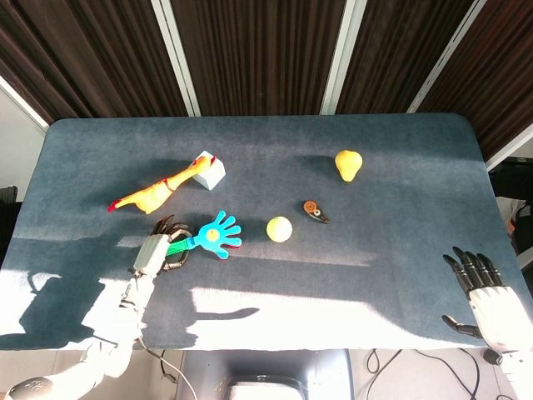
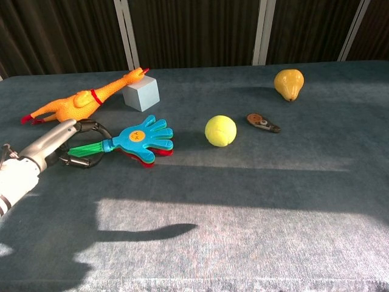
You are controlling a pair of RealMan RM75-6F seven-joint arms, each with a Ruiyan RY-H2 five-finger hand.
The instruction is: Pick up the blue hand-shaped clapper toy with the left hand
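The blue hand-shaped clapper toy [image 1: 216, 235] [image 2: 143, 137] has a green handle and red and green leaves beneath. My left hand [image 1: 161, 251] [image 2: 53, 147] grips the green handle at the table's left front. The toy's blue palm is tilted up off the cloth, with its shadow below. My right hand [image 1: 483, 292] rests open at the table's right front edge, fingers spread, holding nothing. It does not show in the chest view.
A rubber chicken [image 1: 155, 192] [image 2: 78, 101] and a pale blue cube [image 1: 208, 170] [image 2: 141, 92] lie just behind the toy. A yellow tennis ball [image 1: 279, 228] [image 2: 220, 130], a small dark tool [image 1: 315, 212] [image 2: 262, 123] and a yellow pear [image 1: 348, 164] [image 2: 288, 83] sit to the right.
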